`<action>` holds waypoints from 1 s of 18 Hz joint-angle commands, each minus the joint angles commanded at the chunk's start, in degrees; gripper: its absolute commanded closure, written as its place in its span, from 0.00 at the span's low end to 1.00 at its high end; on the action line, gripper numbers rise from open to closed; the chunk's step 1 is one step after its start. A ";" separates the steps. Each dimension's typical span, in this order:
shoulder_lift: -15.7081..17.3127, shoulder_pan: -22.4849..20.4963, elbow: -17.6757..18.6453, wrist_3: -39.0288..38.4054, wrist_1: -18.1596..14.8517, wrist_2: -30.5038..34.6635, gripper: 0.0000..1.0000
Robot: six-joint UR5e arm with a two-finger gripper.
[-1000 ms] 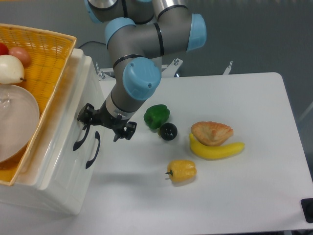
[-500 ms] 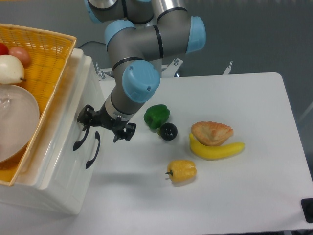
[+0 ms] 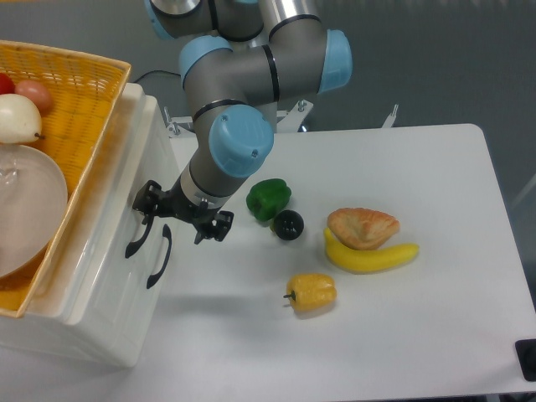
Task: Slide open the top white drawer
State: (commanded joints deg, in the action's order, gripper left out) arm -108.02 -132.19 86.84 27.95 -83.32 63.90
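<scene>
At your far left, the yellow woven basket (image 3: 79, 100) tops the cabinet; the top white drawer (image 3: 117, 213) sits beneath. Your black two-finger gripper (image 3: 180, 219) spreads open beside its handles, grasping nothing. Green pepper (image 3: 268, 198), black ball (image 3: 289, 224), banana (image 3: 373, 255) occupy the white table (image 3: 435, 176).

A single fixed camera looks steeply down from high in front; the bench (image 3: 402, 335) fills the right and centre, the white cabinet (image 3: 109, 293) the left edge.
</scene>
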 joint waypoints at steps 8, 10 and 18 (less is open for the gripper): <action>-0.09 0.00 0.00 0.00 0.17 0.79 0.00; -0.09 0.00 -0.09 0.00 0.17 0.88 0.00; -0.35 -0.18 -0.61 0.09 0.53 0.97 0.00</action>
State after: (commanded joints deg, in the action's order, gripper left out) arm -108.37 -132.36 86.22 28.04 -82.79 64.86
